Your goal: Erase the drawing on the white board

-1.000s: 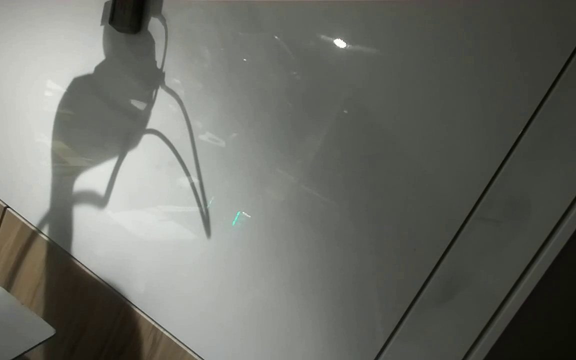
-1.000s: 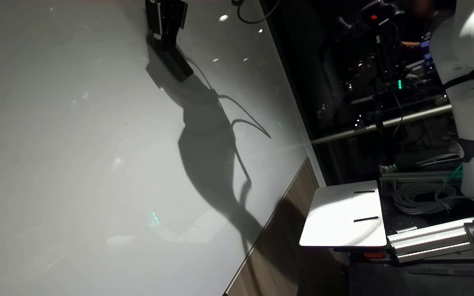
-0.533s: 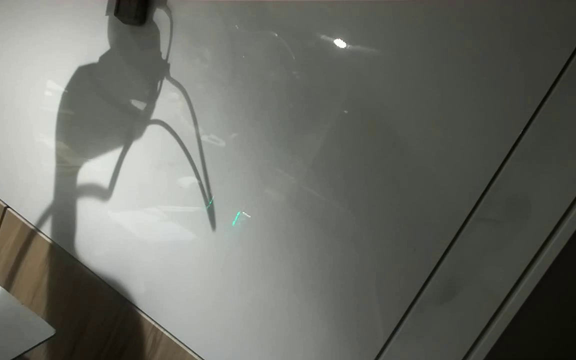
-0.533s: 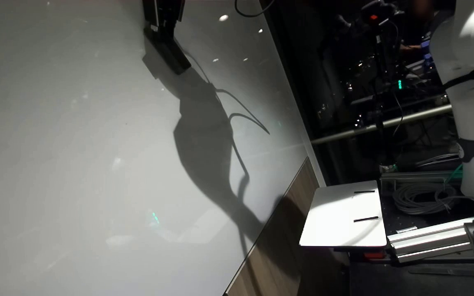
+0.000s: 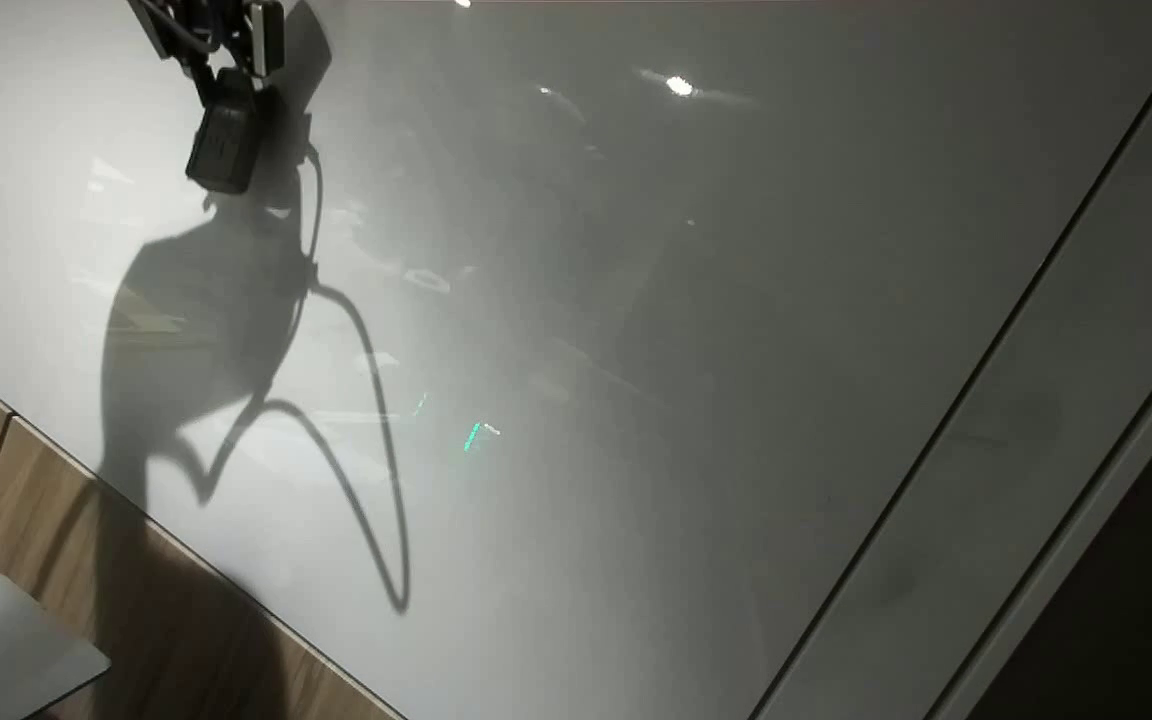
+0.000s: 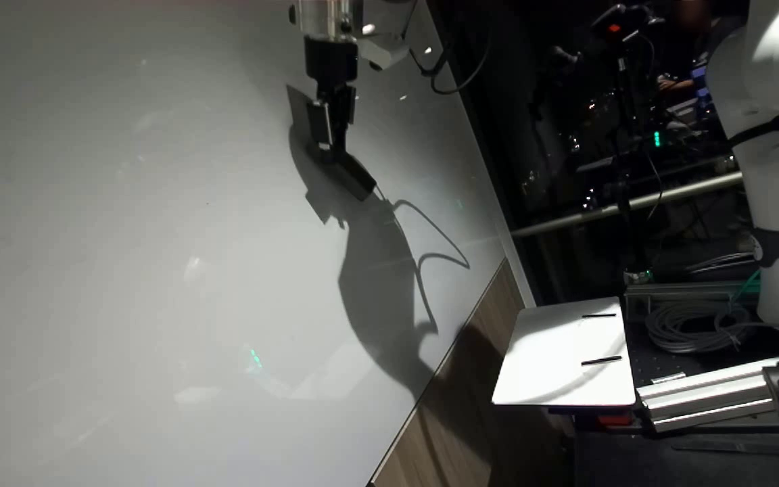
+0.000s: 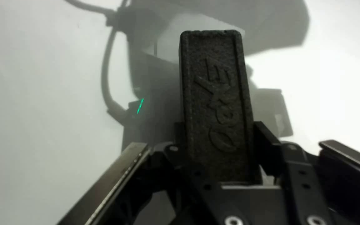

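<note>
One black metal gripper (image 7: 219, 137) is clamped on a dark grey, rectangular eraser block (image 7: 214, 81) with raised lettering, gripping it by opposite sides. The smooth, glossy, grey-white board (image 5: 586, 560) spreads behind them and takes up much of both exterior views; whether block and board touch, I cannot tell. A thin, straight, dark line (image 5: 936, 431) crosses the board diagonally. A broad grey shadow (image 6: 383, 291) runs over it onto the brown, wood-grained strip (image 5: 31, 480) along its edge. Beside the strip is a flat white plate (image 6: 552, 365).
</note>
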